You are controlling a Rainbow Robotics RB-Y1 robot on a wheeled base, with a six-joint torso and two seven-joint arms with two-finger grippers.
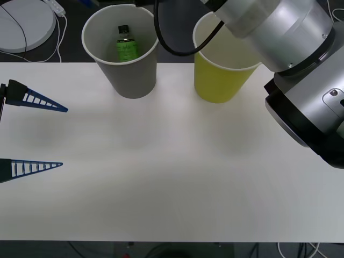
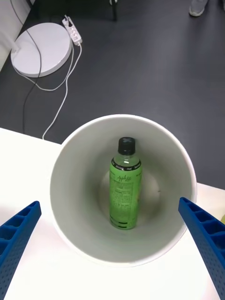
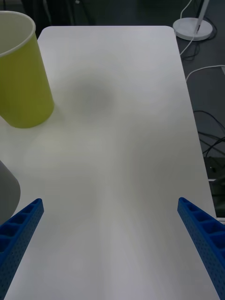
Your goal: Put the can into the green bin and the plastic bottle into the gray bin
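Fingers of the right gripper (image 2: 112, 243) stand wide apart above the gray bin (image 1: 129, 70), one to either side of its white rim, holding nothing. Inside the gray bin the plastic bottle (image 2: 124, 187) leans against the inner wall, its black cap uppermost and its base on the bin's pale floor; it sits between the two blue fingers (image 2: 204, 234) but well below them, touching neither. In the front view the plastic bottle (image 1: 126, 45) shows through the bin's mouth, clear-walled with bright green contents and a green label with dark print.

The green bin (image 1: 220, 72) stands upright just beside the gray bin on the white desk (image 1: 172, 177), a narrow gap between them, both near the desk's far edge. The right arm's bulky silver and black body reaches over the green bin and hides part of its rim. Beyond that far edge, past the gray bin, a round white base (image 1: 24, 24) with cables lies on the dark floor.

The left gripper (image 1: 32, 131) hangs over the desk to the side of the gray bin away from the green bin, nearer the robot, its fingers spread apart and empty. From the gray bin toward the robot, the desk surface is broad and bare.
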